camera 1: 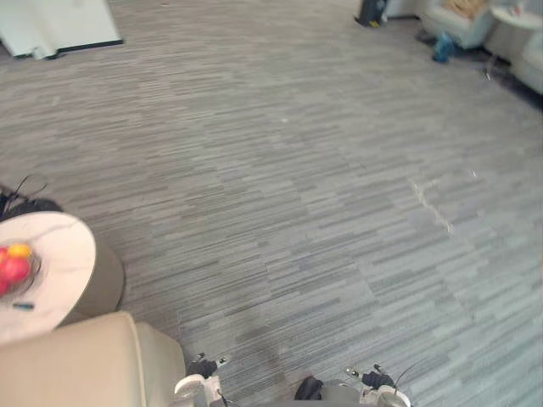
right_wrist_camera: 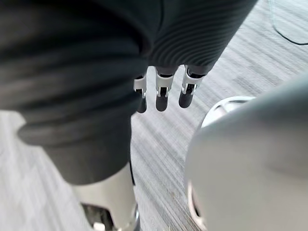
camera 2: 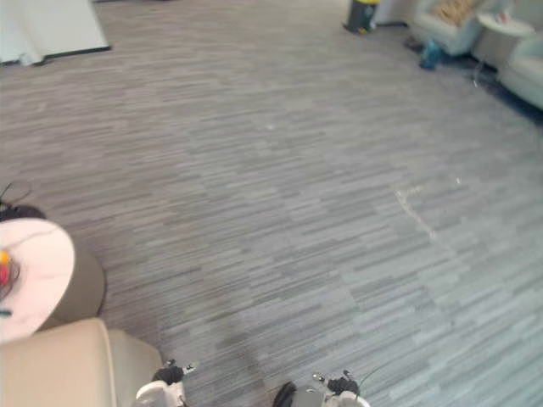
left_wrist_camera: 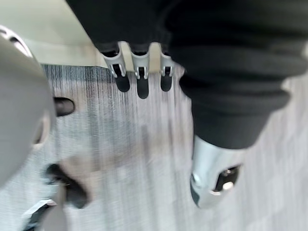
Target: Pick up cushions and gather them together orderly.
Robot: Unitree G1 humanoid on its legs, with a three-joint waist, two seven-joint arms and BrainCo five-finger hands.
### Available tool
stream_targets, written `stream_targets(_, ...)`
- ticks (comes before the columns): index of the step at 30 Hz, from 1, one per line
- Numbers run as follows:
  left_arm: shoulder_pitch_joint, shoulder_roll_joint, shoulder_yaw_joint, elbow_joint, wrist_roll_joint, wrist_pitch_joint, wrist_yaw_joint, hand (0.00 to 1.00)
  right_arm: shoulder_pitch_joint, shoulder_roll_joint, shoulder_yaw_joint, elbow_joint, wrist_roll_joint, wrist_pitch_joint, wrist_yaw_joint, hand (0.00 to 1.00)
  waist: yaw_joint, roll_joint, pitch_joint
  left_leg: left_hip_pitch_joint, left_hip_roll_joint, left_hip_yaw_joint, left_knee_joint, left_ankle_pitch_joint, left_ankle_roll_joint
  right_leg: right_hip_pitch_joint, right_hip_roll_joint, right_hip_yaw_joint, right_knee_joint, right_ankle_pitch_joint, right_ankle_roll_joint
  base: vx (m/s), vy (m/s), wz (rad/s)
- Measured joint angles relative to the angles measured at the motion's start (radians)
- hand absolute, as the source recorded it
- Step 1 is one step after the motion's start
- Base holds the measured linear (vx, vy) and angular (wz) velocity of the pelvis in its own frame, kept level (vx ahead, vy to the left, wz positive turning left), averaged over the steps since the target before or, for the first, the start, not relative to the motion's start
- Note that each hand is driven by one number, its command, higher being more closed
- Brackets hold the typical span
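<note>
A tan patterned cushion lies on a pale armchair at the far right end of the room, well away from me. My left hand hangs over the grey carpet beside a beige seat, its fingers straight and its thumb apart, with nothing in it. My right hand hangs the same way over the carpet, fingers straight and holding nothing.
A beige armchair stands close at the lower left. Beside it is a round white table with a bowl of fruit. A white board stands at the far left. A blue object and a dark bin are near the far chairs.
</note>
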Motion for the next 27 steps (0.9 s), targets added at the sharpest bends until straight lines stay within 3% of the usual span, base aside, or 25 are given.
stream_targets(2,0.000,-0.017,-0.001,-0.009,0.004,0.001,-0.004,0.00,0.003,0.000,-0.019,-0.001,0.001,0.002,0.000,0.00,-0.004,0.009,0.002,0.016,-0.001,-0.004,0.029,0.038,-0.019,0.030,0.009,0.022,-0.025,-0.008,0.009,0.23,-0.115,-0.35)
stream_targets(4,0.005,-0.023,0.012,-0.050,0.010,-0.001,-0.005,0.00,0.015,0.014,-0.011,-0.008,0.001,0.001,0.001,0.00,-0.006,-0.014,0.016,-0.058,0.055,-0.020,0.327,0.044,-0.018,0.113,0.039,0.053,-0.098,-0.025,0.017,0.19,-0.161,-0.34)
stream_targets(5,0.008,-0.021,0.029,-0.065,0.006,-0.002,-0.005,0.00,0.016,0.017,0.013,-0.008,0.002,0.000,0.000,0.00,-0.002,-0.021,0.024,-0.149,0.102,-0.067,0.539,0.062,0.045,0.142,0.062,0.080,-0.134,-0.036,0.011,0.11,-0.101,-0.81)
stream_targets(6,0.010,-0.024,0.027,-0.089,-0.005,-0.008,-0.004,0.00,0.005,0.010,0.023,-0.008,0.006,0.001,-0.004,0.00,0.018,-0.003,0.032,-0.273,0.130,-0.176,0.739,-0.019,0.065,0.161,0.091,0.131,-0.140,-0.061,-0.009,0.12,-0.036,-1.06)
stream_targets(7,0.010,-0.021,0.029,-0.104,-0.014,-0.008,-0.003,0.00,-0.001,0.014,0.023,-0.008,0.012,0.003,-0.007,0.00,0.025,-0.008,0.035,-0.325,0.121,-0.205,0.742,-0.059,0.055,0.166,0.099,0.160,-0.139,-0.068,-0.010,0.10,0.049,-1.11)
stream_targets(10,0.011,-0.016,0.032,-0.122,-0.031,-0.010,0.002,0.00,-0.007,0.018,0.025,-0.007,0.031,0.007,-0.009,0.00,0.030,-0.021,0.046,-0.397,0.078,-0.256,0.587,-0.086,0.059,0.190,0.104,0.240,-0.137,-0.085,0.002,0.17,0.067,-0.91)
stream_targets(11,0.013,-0.026,0.062,-0.135,-0.032,-0.012,0.003,0.00,-0.004,0.017,0.027,-0.007,0.043,0.007,-0.014,0.00,0.038,-0.020,0.046,-0.425,0.040,-0.314,0.464,-0.081,0.054,0.190,0.104,0.295,-0.128,-0.099,0.015,0.26,0.223,-1.41)
stream_targets(13,0.013,-0.030,0.081,-0.144,-0.032,-0.013,0.006,0.00,-0.004,0.015,0.045,-0.008,0.043,0.006,-0.016,0.00,0.047,-0.020,0.043,-0.441,0.003,-0.408,0.322,-0.062,0.046,0.188,0.111,0.377,-0.122,-0.110,0.031,0.24,0.221,-1.51)
stream_targets(15,0.028,-0.030,0.098,-0.144,-0.031,-0.011,0.008,0.00,0.006,0.016,0.051,-0.008,0.043,0.007,-0.017,0.00,0.068,-0.014,0.019,-0.418,-0.009,-0.459,0.287,0.018,0.031,0.186,0.129,0.495,-0.093,-0.138,0.071,0.36,0.282,-1.63)
stream_targets(16,0.038,-0.011,0.110,-0.143,-0.029,-0.008,0.010,0.00,0.027,0.030,0.061,-0.009,0.044,0.007,-0.017,0.00,0.064,-0.053,-0.015,-0.395,-0.018,-0.394,0.286,-0.016,0.035,0.184,0.104,0.546,-0.095,-0.138,0.095,0.51,0.329,-1.40)
stream_targets(18,0.040,0.004,0.109,-0.129,-0.028,-0.006,0.014,0.00,0.038,0.052,0.060,-0.011,0.047,0.007,-0.015,0.00,0.076,-0.086,-0.040,-0.340,-0.023,-0.295,0.267,-0.051,0.047,0.133,0.070,0.584,0.018,-0.135,0.127,0.45,0.260,-1.28)
stream_targets(19,0.039,0.010,0.106,-0.126,-0.027,-0.006,0.014,0.00,0.031,0.057,0.059,-0.011,0.050,0.006,-0.014,0.00,0.074,-0.092,-0.039,-0.301,-0.026,-0.258,0.245,-0.054,0.052,0.092,0.052,0.578,0.112,-0.122,0.172,0.27,0.161,-1.05)
stream_targets(21,0.033,0.010,0.085,-0.115,-0.023,0.004,0.014,0.00,0.027,0.052,0.052,-0.015,0.051,0.003,-0.011,0.00,0.060,-0.080,-0.031,-0.207,-0.025,-0.223,0.190,-0.057,0.056,0.025,0.012,0.508,0.278,-0.097,0.218,0.29,0.167,-0.81)
stream_targets(23,0.032,0.008,0.041,-0.103,-0.022,0.004,0.015,0.00,0.016,0.051,0.040,-0.033,0.051,0.000,-0.009,0.00,0.056,-0.064,-0.025,-0.109,-0.015,-0.169,0.116,-0.056,0.055,-0.001,-0.033,0.374,0.335,-0.113,0.185,0.30,0.138,-0.70)
stream_targets(24,0.032,0.012,0.003,-0.096,-0.022,0.003,0.015,0.00,0.012,0.051,0.028,-0.030,0.051,-0.003,-0.004,0.00,0.048,-0.053,-0.023,-0.060,-0.006,-0.131,0.059,-0.055,0.052,-0.016,-0.053,0.249,0.259,-0.121,0.153,0.20,0.039,-0.45)
stream_targets(26,0.029,0.019,-0.025,-0.086,-0.021,0.003,0.014,0.00,0.000,0.051,0.020,-0.027,0.056,-0.003,-0.002,0.00,0.039,-0.049,-0.023,-0.040,0.000,-0.116,0.032,-0.052,0.048,-0.045,-0.050,0.197,0.166,-0.101,0.133,0.29,-0.027,-0.39)
stream_targets(27,0.027,0.023,-0.046,-0.078,-0.021,0.003,0.015,0.00,-0.019,0.047,0.006,-0.024,0.061,-0.002,-0.001,0.00,0.022,-0.040,-0.012,-0.035,0.009,-0.118,0.012,-0.051,0.045,-0.089,-0.028,0.200,0.082,-0.063,0.118,0.41,-0.161,-0.39)
